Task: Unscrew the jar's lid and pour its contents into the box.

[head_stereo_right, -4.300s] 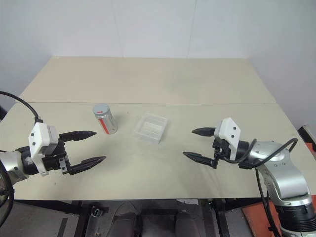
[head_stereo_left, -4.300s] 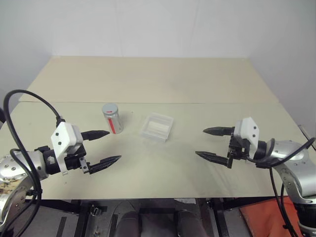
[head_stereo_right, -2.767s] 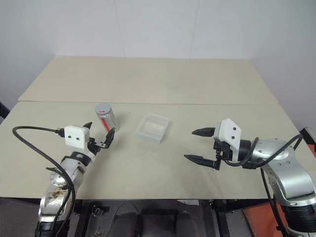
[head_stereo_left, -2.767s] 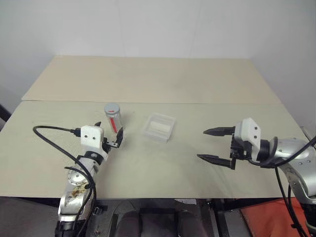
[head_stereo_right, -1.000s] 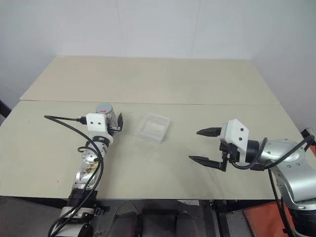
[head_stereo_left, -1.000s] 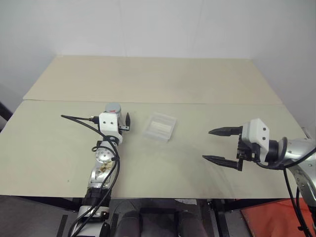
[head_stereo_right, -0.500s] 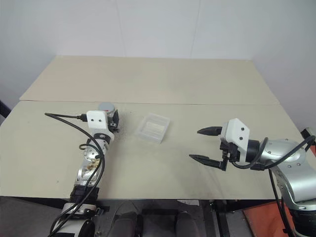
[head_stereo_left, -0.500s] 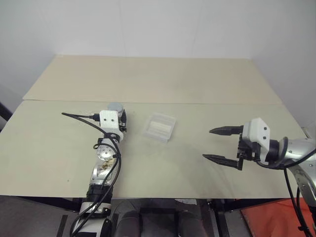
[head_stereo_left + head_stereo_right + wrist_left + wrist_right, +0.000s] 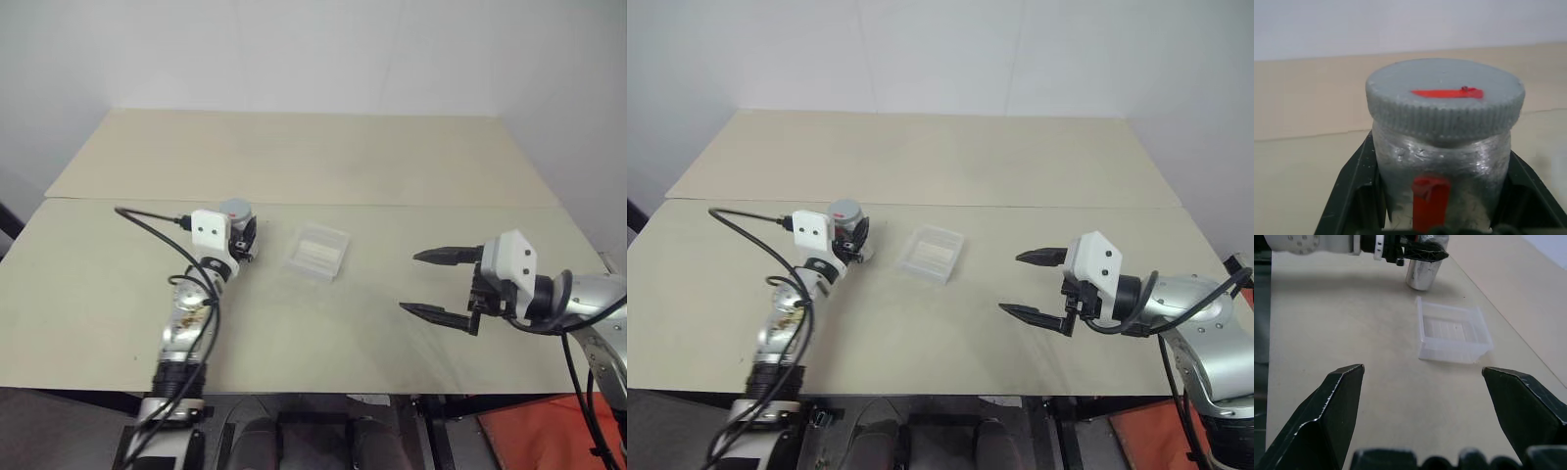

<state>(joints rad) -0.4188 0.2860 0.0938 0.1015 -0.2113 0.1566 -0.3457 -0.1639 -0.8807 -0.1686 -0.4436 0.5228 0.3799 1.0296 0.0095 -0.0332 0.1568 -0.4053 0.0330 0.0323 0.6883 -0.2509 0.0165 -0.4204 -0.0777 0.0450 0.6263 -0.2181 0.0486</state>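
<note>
Left hand [image 9: 245, 235] clamps the jar [image 9: 1442, 161]; right hand [image 9: 431, 284] spread wide, empty.

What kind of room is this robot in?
Probably a robot test lab: a plain beige table against a bare white wall, with just a small silvery lidded jar and a clear plastic tray set out.

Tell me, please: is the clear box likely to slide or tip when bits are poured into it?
The box looks thin, shallow and empty, so it is probably light and may slide if nudged. Its low, wide shape makes tipping unlikely. Nothing holds it on the table.
</note>
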